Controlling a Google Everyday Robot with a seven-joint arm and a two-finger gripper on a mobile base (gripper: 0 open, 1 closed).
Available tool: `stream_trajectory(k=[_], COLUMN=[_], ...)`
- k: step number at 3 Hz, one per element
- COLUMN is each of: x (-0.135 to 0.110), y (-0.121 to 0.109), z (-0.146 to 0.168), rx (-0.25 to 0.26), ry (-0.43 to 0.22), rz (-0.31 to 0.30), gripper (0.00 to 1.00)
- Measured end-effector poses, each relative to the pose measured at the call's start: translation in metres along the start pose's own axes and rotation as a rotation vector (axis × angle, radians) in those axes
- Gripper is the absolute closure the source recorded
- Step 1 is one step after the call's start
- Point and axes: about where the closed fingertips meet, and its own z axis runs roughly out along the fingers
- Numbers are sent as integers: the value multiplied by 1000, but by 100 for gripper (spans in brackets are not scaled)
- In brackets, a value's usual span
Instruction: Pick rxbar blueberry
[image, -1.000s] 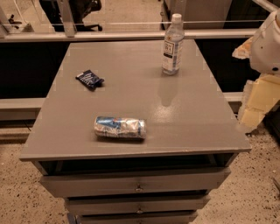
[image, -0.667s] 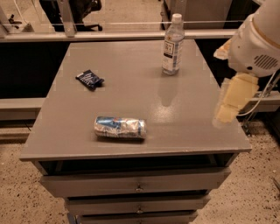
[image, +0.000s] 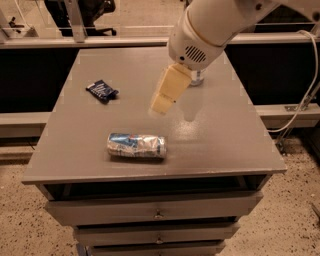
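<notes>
Gripper (image: 161, 105), open or closed I cannot tell and carrying nothing visible, hangs over mid-table (image: 220, 135), tilted down-left, likely lining up on the rxbar blueberry (image: 102, 91) lying flat far-left, well apart from the crushed can (image: 136, 145).

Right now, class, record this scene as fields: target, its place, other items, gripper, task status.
target: rxbar blueberry, dark blue wrapper
place: lying flat on the left rear part of the table
other items: crushed can near the front edge; bottle, mostly hidden behind the arm
gripper: gripper hovers over the table's middle, right of the bar and apart from it
status: bar not yet picked
</notes>
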Motion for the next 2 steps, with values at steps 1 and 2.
stream_trajectory(k=[1,2], x=[1,-2], y=[0,0], z=[-1,-1], rx=[-1,4], ry=[2,-14], rz=[-1,2], gripper=[0,0])
